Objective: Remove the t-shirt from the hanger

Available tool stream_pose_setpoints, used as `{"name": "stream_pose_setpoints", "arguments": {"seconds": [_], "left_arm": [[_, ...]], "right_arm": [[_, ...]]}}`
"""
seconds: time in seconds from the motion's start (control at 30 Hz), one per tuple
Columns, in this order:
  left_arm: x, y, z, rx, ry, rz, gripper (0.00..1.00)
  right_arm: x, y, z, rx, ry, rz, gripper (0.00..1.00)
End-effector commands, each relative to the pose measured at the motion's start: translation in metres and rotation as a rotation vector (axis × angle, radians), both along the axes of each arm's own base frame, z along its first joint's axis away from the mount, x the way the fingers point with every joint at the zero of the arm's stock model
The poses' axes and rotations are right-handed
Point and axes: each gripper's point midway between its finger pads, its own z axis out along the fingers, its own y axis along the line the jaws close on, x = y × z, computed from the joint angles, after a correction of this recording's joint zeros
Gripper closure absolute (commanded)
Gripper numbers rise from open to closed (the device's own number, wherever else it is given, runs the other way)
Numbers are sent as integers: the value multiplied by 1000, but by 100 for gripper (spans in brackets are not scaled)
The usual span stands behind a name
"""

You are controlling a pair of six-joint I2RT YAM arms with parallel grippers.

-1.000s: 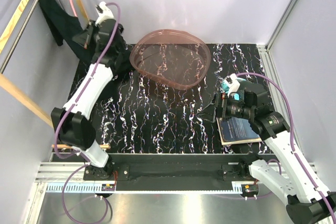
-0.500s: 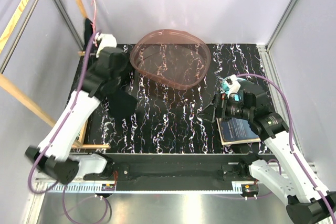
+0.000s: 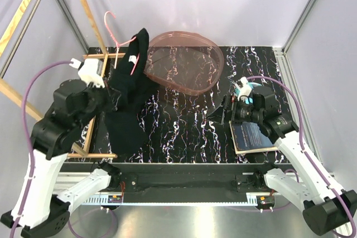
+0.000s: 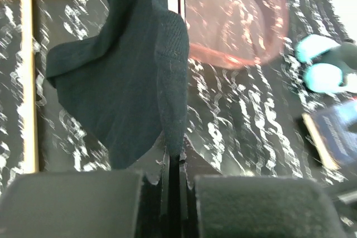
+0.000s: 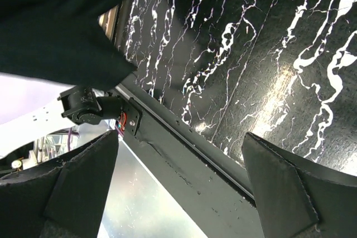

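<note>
The black t-shirt (image 3: 129, 104) hangs stretched from the pink wire hanger (image 3: 114, 29) at the back left down to my left gripper (image 3: 114, 106). The hanger's hook sticks up above the shirt and a pink wire bit shows at the shirt's upper fold. In the left wrist view the shirt (image 4: 128, 76) runs into my left gripper (image 4: 173, 163), which is shut on a fold of it. My right gripper (image 3: 218, 115) is open and empty over the table's right middle; in its view (image 5: 178, 154) the jaws stand wide apart.
A pink translucent basin (image 3: 181, 61) stands at the back middle. A dark book (image 3: 254, 136) lies under the right arm. Wooden frame bars (image 3: 100, 56) stand at the left, over the black marbled table (image 3: 184, 132).
My left arm has pulled back toward the near side with the shirt, drawing shirt and hanger off the far-left rack toward the table. The right gripper has shifted slightly left.
</note>
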Motion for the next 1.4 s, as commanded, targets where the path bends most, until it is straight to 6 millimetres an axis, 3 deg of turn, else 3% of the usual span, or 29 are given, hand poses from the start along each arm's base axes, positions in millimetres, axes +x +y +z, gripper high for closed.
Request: {"name": "stream_pose_setpoints", "arguments": {"seconds": [0.0, 0.2, 0.3, 0.43, 0.53, 0.57, 0.63, 0.83, 1.1, 1.27, 1.37], "left_arm": [[-32, 4, 43, -175, -79, 9, 100], [-71, 3, 94, -258, -209, -106, 100], [-87, -12, 113, -286, -253, -233, 100], [-109, -41, 121, -322, -291, -451, 100], [-120, -59, 117, -344, -305, -590, 100], [-119, -67, 107, -345, -275, -632, 100], [-116, -74, 100, -346, -253, -667, 100], [-92, -104, 52, -366, -55, -747, 100], [-80, -126, 27, -461, 27, -808, 100], [-77, -145, 4, -503, 115, -832, 100], [-78, -156, -8, -496, 151, -845, 100]], "right_arm": [[9, 5, 21, 25, -71, 7, 0], [10, 2, 21, 9, -68, -13, 0], [15, -3, 23, -3, -69, -65, 0], [14, -15, 27, -67, -83, -100, 0], [11, -20, 34, -93, -112, -99, 0], [12, -21, 36, -99, -125, -99, 0], [11, -23, 42, -100, -144, -103, 0], [12, -30, 62, -121, -194, -132, 0], [6, -37, 103, -110, -316, -132, 0], [1, -25, 141, -62, -427, -38, 0], [10, -11, 155, -38, -438, 26, 0]]}}
